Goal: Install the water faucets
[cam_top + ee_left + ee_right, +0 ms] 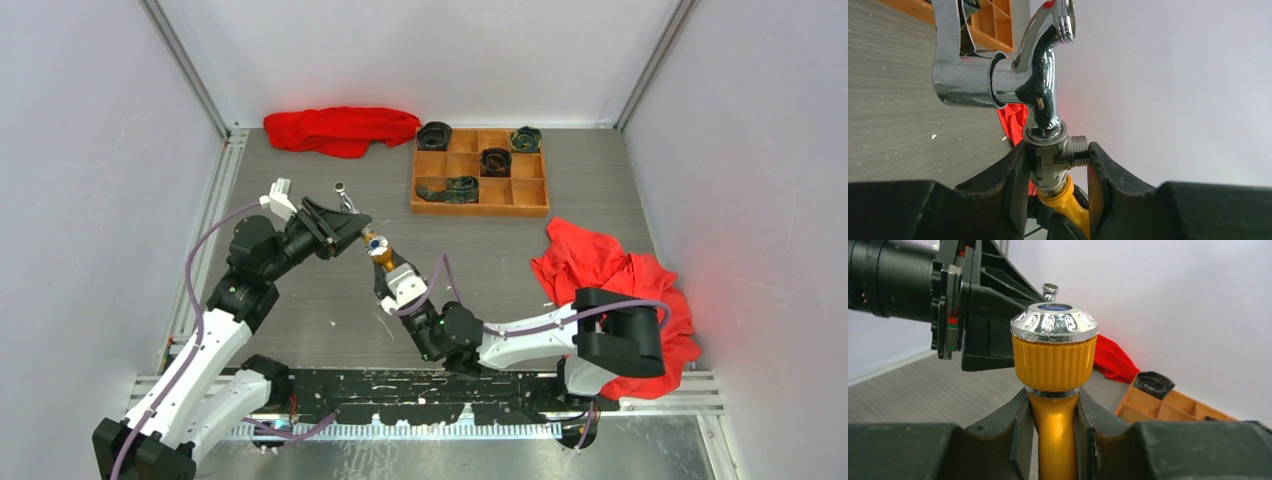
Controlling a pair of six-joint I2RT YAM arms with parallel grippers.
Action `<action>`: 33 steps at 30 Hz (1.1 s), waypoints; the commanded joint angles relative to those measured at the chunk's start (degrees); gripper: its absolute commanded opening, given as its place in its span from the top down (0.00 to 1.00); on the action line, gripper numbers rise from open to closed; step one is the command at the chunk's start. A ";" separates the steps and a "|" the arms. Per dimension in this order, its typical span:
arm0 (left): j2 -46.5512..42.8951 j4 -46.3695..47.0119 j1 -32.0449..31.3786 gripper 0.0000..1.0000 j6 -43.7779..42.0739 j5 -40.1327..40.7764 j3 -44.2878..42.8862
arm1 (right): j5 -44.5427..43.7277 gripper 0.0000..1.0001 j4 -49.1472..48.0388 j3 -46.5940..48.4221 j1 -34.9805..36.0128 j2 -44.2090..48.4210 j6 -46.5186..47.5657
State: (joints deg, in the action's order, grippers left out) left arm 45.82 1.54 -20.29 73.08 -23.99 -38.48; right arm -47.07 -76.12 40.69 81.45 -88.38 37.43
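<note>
Around your working spot in the top view, a wooden tray (480,210) with square compartments lies on the counter (300,290) at 1 o'clock. Four of its compartments hold dark rolled items (495,160). One crumpled red cloth (340,130) sits at 12 o'clock against the back wall. A second red cloth (600,270) is heaped at 4 o'clock, with the right arm's black elbow lying over it. None of these sits between the two arms, which meet mid-counter, well apart from the tray.

The counter is grey with a fine wood-grain streak. The silver faucet (1043,100) is mirror-bright chrome, with a curved neck, a hex collar and a short threaded stub on its side. Your left end effector (1057,160) is clamped on that valve body, black fingers (1015,175) pressing both sides.

The orange-yellow faucet (1054,360) has a ribbed orange knob capped by a chrome ring with a blue centre, above a smooth orange stem. Your right end effector (1054,410) is clamped on that stem, just under the knob. The raised marks around the chrome ring are too small for you to read.

In the left wrist view the orange piece sits directly under the silver body's lower threaded end, seemingly touching it. From the right wrist, the left end effector's black housing stands close at 10 o'clock.
</note>
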 commanded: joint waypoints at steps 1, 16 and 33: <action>-1.71 3.55 -0.65 1.00 0.22 -0.45 0.63 | -2.22 1.00 -6.53 0.17 -2.59 3.42 -11.98; -3.70 4.10 -1.13 1.00 3.28 3.17 2.68 | 0.69 0.99 -7.19 -2.79 -4.74 4.85 -30.29; -4.80 4.70 -3.70 1.00 6.73 8.83 4.29 | 0.14 0.99 -17.93 -3.10 -2.67 -2.41 -27.09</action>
State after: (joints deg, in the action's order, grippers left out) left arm 42.28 2.83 -23.22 79.09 -16.47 -33.41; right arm -45.89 -84.05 36.93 77.93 -89.14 6.31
